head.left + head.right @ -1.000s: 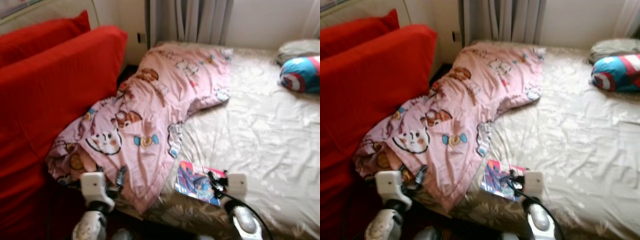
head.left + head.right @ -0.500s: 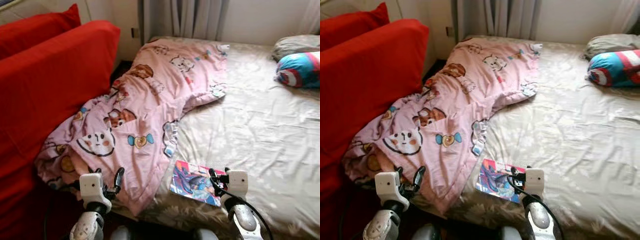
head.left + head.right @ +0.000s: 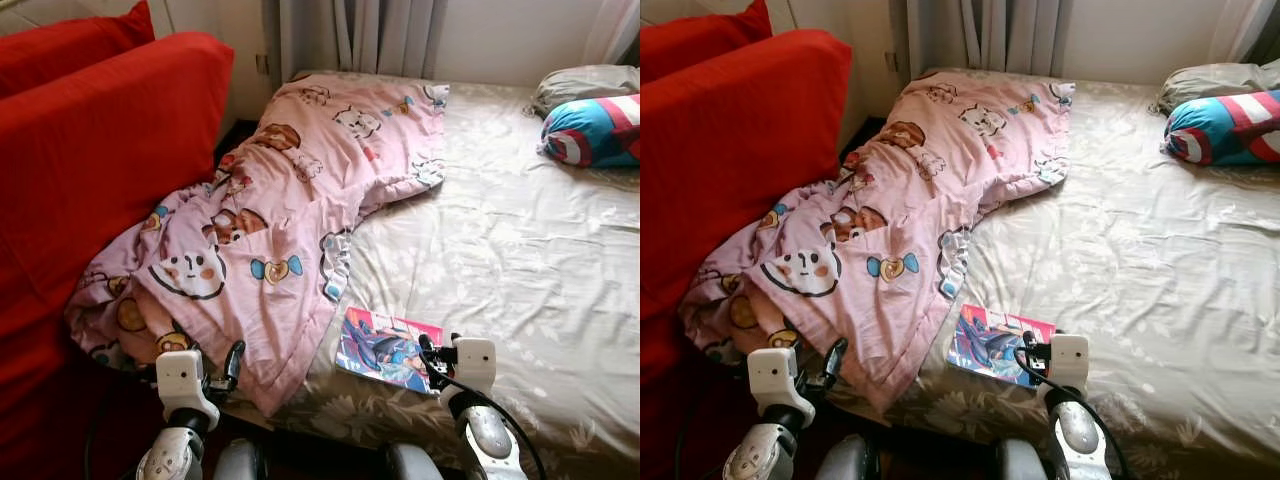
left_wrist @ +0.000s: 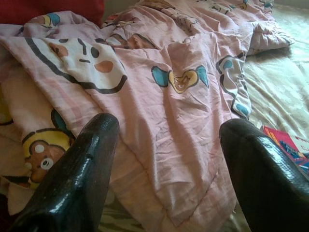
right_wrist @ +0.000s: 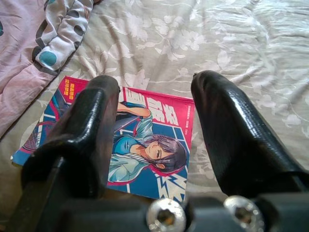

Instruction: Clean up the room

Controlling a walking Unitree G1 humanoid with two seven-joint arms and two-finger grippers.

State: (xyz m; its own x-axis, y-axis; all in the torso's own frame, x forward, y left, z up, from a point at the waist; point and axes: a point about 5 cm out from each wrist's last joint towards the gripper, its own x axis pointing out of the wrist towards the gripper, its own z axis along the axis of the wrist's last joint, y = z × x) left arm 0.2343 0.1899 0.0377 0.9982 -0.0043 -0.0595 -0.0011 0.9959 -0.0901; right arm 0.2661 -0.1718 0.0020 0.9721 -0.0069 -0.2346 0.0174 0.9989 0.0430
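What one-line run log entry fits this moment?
right tool: open, over book | left tool: open, at blanket | bed: untidy

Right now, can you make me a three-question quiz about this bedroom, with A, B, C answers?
1. Where is the comic book?
A. on the bed sheet, beside the pink blanket
B. on the red sofa
C. on the floor

2. What colour is the sofa?
A. blue
B. red
C. green

3. How are the right gripper fingers?
A. shut on the book
B. shut on the blanket
C. open

Answers: 1 A, the book lies flat on the sheet by the blanket's edge. 2 B, its cushions are bright red. 3 C, a wide gap shows between the fingers above the book.
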